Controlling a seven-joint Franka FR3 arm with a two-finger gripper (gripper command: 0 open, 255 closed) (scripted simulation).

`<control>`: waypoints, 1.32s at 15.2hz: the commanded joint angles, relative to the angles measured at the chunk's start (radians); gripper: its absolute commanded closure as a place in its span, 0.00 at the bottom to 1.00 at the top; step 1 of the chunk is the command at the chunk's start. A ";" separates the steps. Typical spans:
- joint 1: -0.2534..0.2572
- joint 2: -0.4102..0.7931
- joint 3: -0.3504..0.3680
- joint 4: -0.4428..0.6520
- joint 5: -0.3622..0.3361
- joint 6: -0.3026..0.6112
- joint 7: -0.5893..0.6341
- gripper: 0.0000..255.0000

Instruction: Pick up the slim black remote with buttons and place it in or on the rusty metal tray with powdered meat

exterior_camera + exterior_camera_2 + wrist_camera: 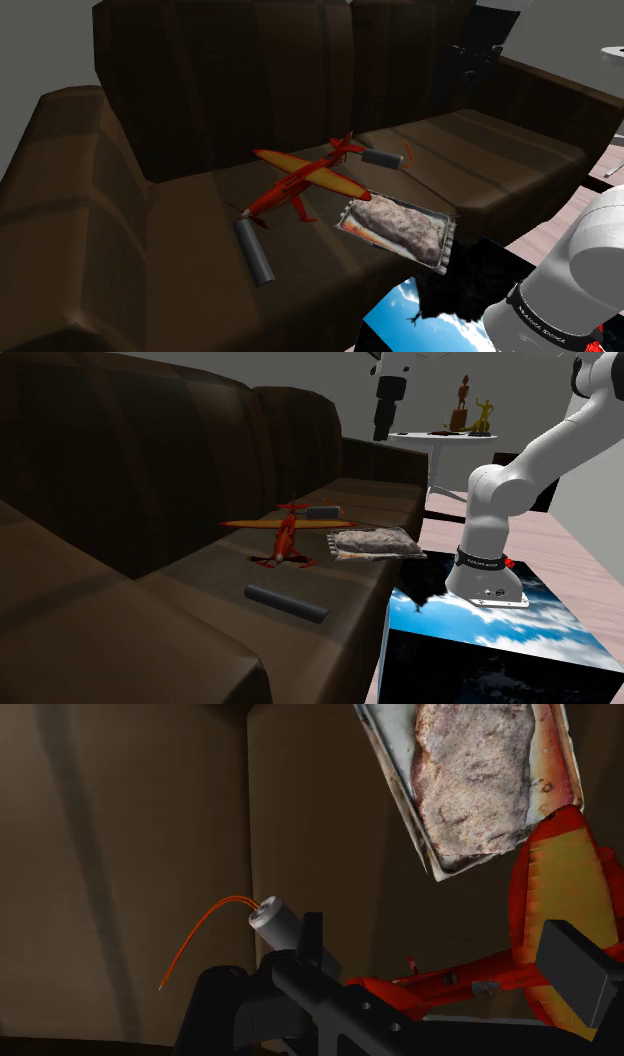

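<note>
- High over the brown sofa (90, 200), the claw (382, 434) hangs well clear of the cushions. Its two black fingers (310, 939) stand apart with nothing between them.
- Well apart from the claw lies the remote (255, 250), a slim dark-grey bar flat on the seat cushion. No buttons can be made out on it.
- From the claw, the remote lies past the tray (349, 214) and past the red toy plane (300, 180), on the plane's far side.
- Its long axis runs across the seat from back to front. One end sits just beside the plane's nose and the other points toward the seat's front edge.
- The coming move, by this reading, calls for a long traverse over the plane and then a descent. The fingers would need to turn so they close across the remote's narrow width.
- Almost straight below the claw is a short grey cylinder (275, 922) trailing a thin orange wire (200, 929), next to the plane's tail.
- The tray, with its mottled slab of meat (475, 774), lies nearer the claw than the remote does, just beside the plane's wing.
- The plane's nose could be knocked on the approach, as it stands so close to the remote's end.
</note>
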 commanded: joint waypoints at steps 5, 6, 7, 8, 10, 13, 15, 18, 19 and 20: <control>0.026 0.031 0.073 -0.051 0.050 0.073 0.085 0.00; 0.033 0.042 0.091 -0.061 0.062 0.092 0.106 0.00; 0.039 0.054 0.110 -0.070 0.074 0.111 0.126 0.00; 0.046 0.068 0.128 -0.077 0.086 0.131 0.147 0.00; 0.059 0.100 0.166 -0.088 0.110 0.171 0.188 0.00; 0.078 0.157 0.221 -0.096 0.141 0.233 0.249 0.00; 0.089 0.202 0.258 -0.094 0.159 0.275 0.290 0.00; 0.103 0.277 0.314 -0.082 0.180 0.337 0.351 0.00; 0.107 0.305 0.332 -0.076 0.185 0.358 0.372 0.00; 0.110 0.333 0.351 -0.068 0.188 0.378 0.393 0.00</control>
